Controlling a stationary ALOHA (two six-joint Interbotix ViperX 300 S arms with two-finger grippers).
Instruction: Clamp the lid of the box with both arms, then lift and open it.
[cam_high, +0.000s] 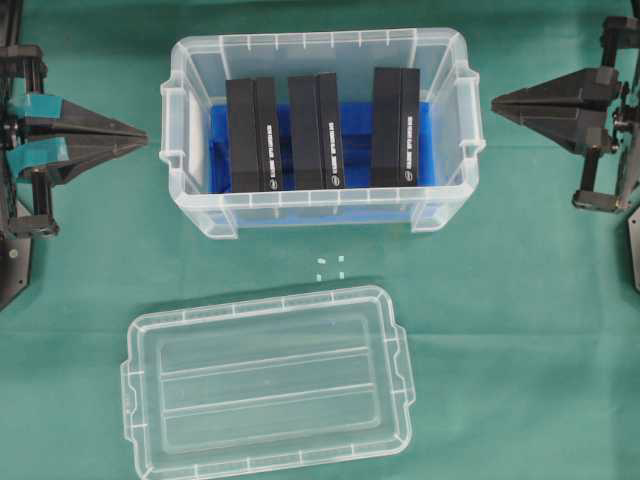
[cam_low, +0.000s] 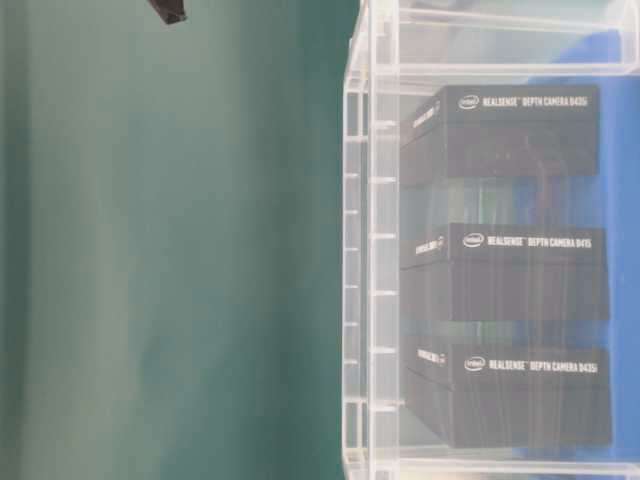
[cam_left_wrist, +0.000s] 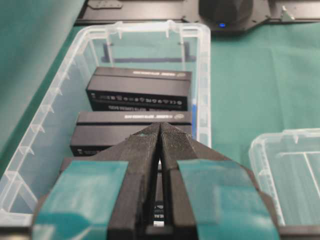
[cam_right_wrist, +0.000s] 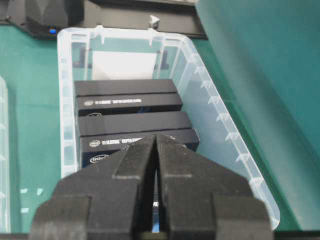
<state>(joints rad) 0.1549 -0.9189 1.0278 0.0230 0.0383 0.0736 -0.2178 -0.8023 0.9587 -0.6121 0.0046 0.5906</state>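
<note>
- Two grippers, both clenched with nothing between the jaws, tips pointing inward at the box (cam_high: 318, 130) from opposite short ends.
- left gripper (cam_high: 143, 133): wedge horizontal, tip just off the box's left handle, not touching. Teal tape patches on both jaw backs. Left wrist view confirms: jaws (cam_left_wrist: 159, 129) meet along a thin seam, box straight ahead of and below the tip.
- right gripper (cam_high: 495, 101): same pose mirrored, tip just off the right end wall, a small gap showing. All black, no tape visible here. Right wrist view: jaws (cam_right_wrist: 156, 140) pressed together, box directly ahead.
- Box sits between the two tips, open on top. Blue insert (cam_high: 222, 135) on the floor, three black blocks (cam_high: 316, 130) standing upright in a row; table-level view reads "RealSense Depth Camera" on them (cam_low: 505, 275).
- lid (cam_high: 266, 385) is off the box, lying flat on the green cloth (cam_high: 520, 300), well apart from both jaws – to the right of the left tip's heading, left of the right tip's. One corner visible at the edge of each wrist view (cam_left_wrist: 287, 170).
- Small pale marks (cam_high: 330, 266) on the cloth between box and lid.
</note>
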